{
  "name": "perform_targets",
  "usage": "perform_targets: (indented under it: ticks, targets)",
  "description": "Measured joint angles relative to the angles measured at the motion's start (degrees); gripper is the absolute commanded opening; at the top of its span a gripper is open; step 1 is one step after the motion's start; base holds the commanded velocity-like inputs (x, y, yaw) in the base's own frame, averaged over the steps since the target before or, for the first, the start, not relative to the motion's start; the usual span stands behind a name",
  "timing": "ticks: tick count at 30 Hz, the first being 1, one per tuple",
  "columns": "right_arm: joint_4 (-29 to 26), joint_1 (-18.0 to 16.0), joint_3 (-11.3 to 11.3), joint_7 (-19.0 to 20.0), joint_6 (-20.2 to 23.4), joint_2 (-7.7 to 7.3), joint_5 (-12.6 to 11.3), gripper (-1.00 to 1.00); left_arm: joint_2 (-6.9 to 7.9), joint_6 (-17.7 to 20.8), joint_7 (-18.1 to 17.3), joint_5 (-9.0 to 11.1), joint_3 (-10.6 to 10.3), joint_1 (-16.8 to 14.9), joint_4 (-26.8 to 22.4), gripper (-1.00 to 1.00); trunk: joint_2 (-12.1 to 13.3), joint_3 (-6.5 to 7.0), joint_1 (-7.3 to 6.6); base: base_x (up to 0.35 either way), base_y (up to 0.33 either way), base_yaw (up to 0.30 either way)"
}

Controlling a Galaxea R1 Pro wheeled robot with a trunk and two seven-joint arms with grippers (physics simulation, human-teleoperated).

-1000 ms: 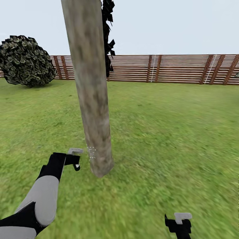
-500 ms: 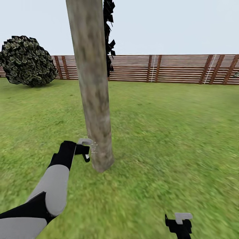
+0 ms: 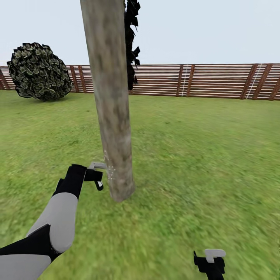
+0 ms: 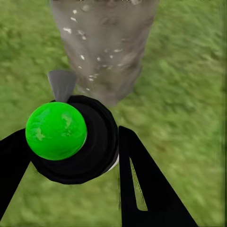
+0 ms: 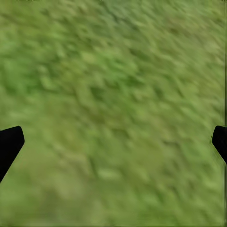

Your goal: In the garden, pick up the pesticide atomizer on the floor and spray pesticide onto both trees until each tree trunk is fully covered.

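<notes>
Your left gripper is clamped around the pesticide atomizer, its green cap facing the wrist camera and its grey nozzle aimed at the tree trunk just beside it. White pesticide specks dot the bark low on the trunk. Your right gripper hangs over the lawn, fingers spread wide, holding nothing.

Mottled beige-grey tree trunk bears white pesticide specks. Atomizer: black body, glossy green ball top. Brown slatted fence; green lawn.
</notes>
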Motion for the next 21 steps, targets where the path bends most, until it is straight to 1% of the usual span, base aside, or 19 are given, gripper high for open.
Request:
perform_targets:
  ticks: [4, 9, 12, 21]
  targets:
    - [0.0, 0.0, 0.0, 0.0, 0.0, 0.0, 0.0, 1.0, 0.01, 0.0, 0.0, -0.1, 0.0, 0.0, 0.0, -1.0, 0.0, 0.0, 0.0, 0.074, -0.265, 0.004]
    - [0.1, 0.0, 0.0, -0.1, 0.0, -0.09, 0.0, 1.0, 0.1, -0.1, 0.3, -0.2, 0.0, 0.0, -0.3, -1.0, 0.0, 0.0, 0.01, 0.005, -0.275, 0.0]
    - [0.1, 0.0, 0.0, -0.1, 0.0, -0.54, 0.0, 1.0, 0.07, 0.0, 0.3, -0.2, 0.1, 0.0, -0.6, -1.0, 0.0, 0.0, 0.01, 0.0, -0.276, 0.0]
    - [0.1, 0.0, 0.0, -0.1, 0.0, -0.63, 0.0, 1.0, 0.12, -0.1, 0.4, -0.2, 0.2, 0.0, -0.8, -1.0, 0.0, 0.0, 0.01, 0.0, -0.276, 0.0]
